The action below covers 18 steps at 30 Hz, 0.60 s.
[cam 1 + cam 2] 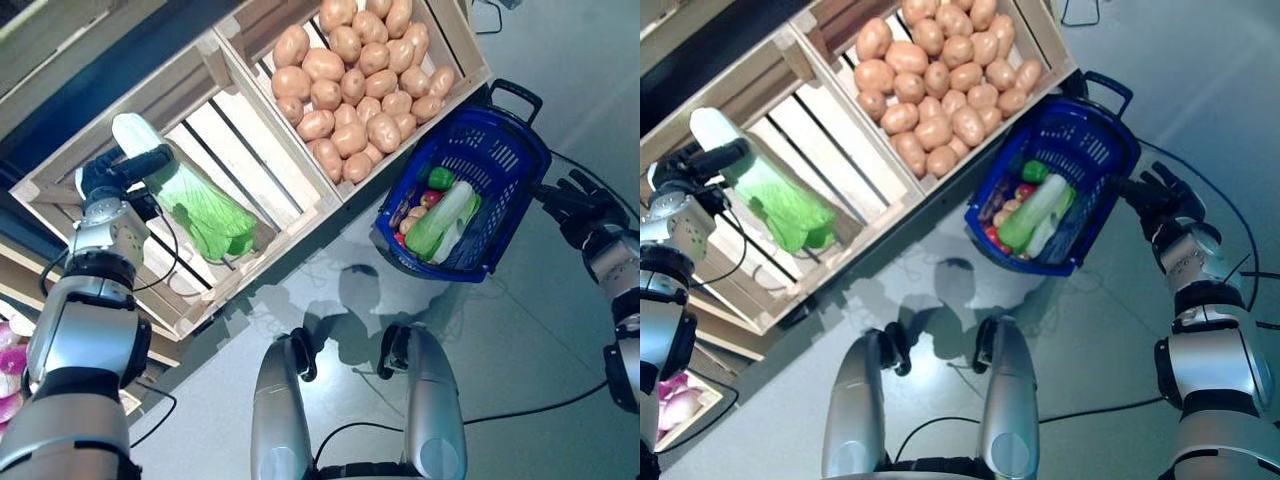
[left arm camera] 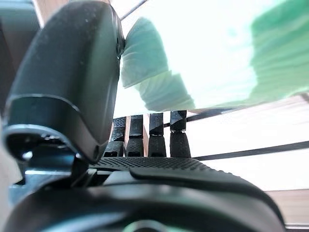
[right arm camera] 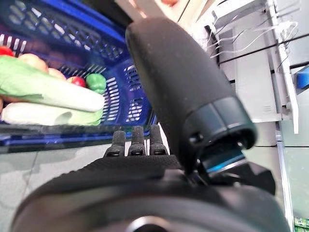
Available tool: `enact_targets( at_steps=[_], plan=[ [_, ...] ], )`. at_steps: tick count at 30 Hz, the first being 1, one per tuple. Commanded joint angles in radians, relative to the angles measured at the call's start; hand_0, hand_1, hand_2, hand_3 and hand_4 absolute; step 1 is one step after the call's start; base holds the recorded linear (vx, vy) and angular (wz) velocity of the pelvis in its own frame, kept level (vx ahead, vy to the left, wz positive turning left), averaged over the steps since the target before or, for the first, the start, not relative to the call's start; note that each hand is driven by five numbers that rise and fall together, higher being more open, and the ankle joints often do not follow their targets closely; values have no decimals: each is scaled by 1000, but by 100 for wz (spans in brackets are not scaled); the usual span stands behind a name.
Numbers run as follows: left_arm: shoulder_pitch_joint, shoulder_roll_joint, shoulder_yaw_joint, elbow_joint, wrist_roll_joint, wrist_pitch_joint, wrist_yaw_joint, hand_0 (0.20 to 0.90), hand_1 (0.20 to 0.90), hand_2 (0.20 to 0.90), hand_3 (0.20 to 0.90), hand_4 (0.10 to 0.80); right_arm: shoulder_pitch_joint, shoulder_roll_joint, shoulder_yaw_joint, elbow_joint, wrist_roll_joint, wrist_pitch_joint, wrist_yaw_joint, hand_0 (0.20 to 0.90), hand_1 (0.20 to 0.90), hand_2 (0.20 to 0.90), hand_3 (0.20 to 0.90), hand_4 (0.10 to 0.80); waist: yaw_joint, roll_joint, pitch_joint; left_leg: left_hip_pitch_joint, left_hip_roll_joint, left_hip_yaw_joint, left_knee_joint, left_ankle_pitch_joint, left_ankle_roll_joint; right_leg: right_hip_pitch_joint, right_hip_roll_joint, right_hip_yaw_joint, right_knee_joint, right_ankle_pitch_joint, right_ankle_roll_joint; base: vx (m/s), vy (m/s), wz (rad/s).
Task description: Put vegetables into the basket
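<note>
Left hand (image 1: 120, 170) is curling round the cabbage (image 1: 195, 205) at its firm white stem, leafy end soft and floppy; right hand (image 1: 1160, 200) is hanging open beside the basket (image 1: 520, 150)

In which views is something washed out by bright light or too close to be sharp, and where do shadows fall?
Left wrist view: the cabbage is overexposed, almost white, and the left hand is close and soft. Right wrist view: the right hand thumb looms blurred; the blue basket stays readable. Left eye view: a shadow lies on the floor below the potatoes.
</note>
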Motion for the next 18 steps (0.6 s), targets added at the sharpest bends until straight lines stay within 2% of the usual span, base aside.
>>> enact_targets(
  at_steps=[1,3,8,12,18],
  plan=[
    [18,65,41,-241,-18,-259,-37,300,300,300,300,400,67,21,-27,-134,-50,-114,83,900,900,900,900,800,20,-1,-116,162,-42,41,-144,-54,47,157,3,-5,-172,34,-14,15,-16,3],
    [106,55,69,-378,1,-290,-81,300,300,300,300,400,146,52,-33,-262,-65,-123,152,900,900,900,900,800,30,-3,-137,220,-60,38,-205,-36,48,221,3,-22,-234,50,-9,29,-19,5],
    [291,30,146,-602,135,-331,-134,300,300,300,300,400,302,112,-23,-544,-108,-120,207,900,900,900,900,800,49,-10,-185,348,-92,43,-351,12,44,362,15,-65,-392,92,7,71,-38,6],
    [407,7,199,-772,177,-312,-180,300,300,300,300,400,379,171,-22,-729,-127,-34,262,900,900,900,900,800,57,-14,-255,475,-116,49,-504,60,38,517,55,-93,-588,140,19,126,-26,5],
    [493,-32,207,-910,241,-301,-236,300,300,300,300,400,449,217,-4,-924,-146,72,300,900,900,900,900,800,49,-16,-345,619,-144,57,-710,139,35,676,95,-115,-809,222,40,134,1,2]
  ],
)
